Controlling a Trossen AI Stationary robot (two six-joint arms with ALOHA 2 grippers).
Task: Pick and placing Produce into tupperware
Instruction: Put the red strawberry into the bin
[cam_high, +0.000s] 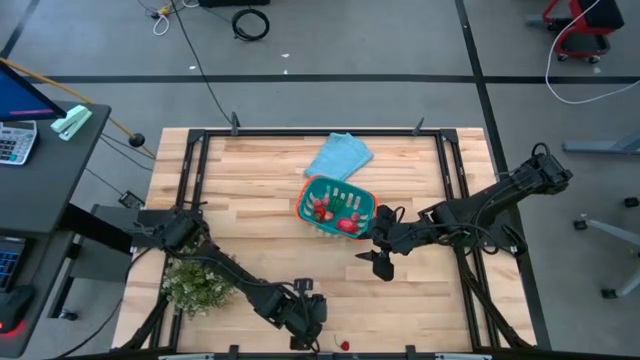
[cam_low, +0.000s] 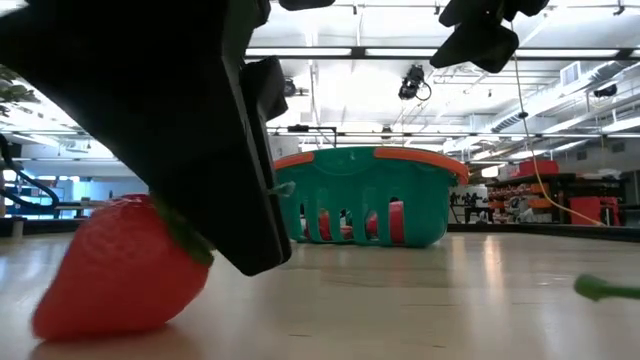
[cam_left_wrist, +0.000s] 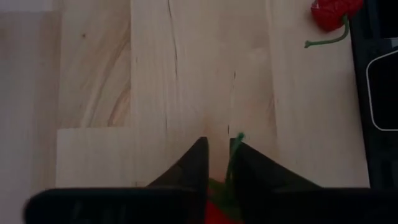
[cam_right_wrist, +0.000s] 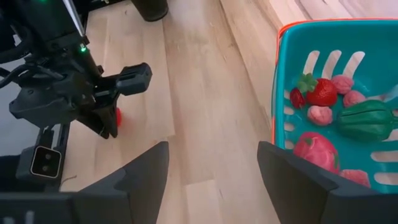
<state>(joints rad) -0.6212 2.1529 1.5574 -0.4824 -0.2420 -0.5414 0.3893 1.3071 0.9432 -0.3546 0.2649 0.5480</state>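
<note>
The teal basket with an orange rim (cam_high: 335, 205) (cam_low: 370, 195) (cam_right_wrist: 283, 93) stands mid-table and holds several pieces, among them a red strawberry (cam_right_wrist: 321, 92) and a green piece (cam_right_wrist: 367, 119). My left gripper (cam_high: 308, 322) (cam_left_wrist: 217, 146) is at the table's near edge, shut on a red strawberry (cam_low: 115, 270) (cam_right_wrist: 118, 116). Another red piece with a green stem (cam_left_wrist: 331, 12) (cam_high: 345, 345) lies on the table close by. My right gripper (cam_high: 383, 265) (cam_right_wrist: 211, 155) hangs open above the table, beside the basket's near right corner. My left gripper pinches the red strawberry (cam_left_wrist: 214, 208) between its two fingers, coming from above at a slant. The green top (cam_left_wrist: 233, 149) sticks out through the narrow gap at the fingertips. In the low view the strawberry's underside (cam_low: 100, 320) rests on the table, with one finger (cam_low: 250, 200) against its top.
A light-blue cloth (cam_high: 338, 155) lies beyond the basket toward the far edge. A bushy pale-green plant (cam_high: 195, 285) stands at the near left beside the left arm. Bare wood lies between the left gripper and the basket. A black frame (cam_high: 450, 170) borders the table.
</note>
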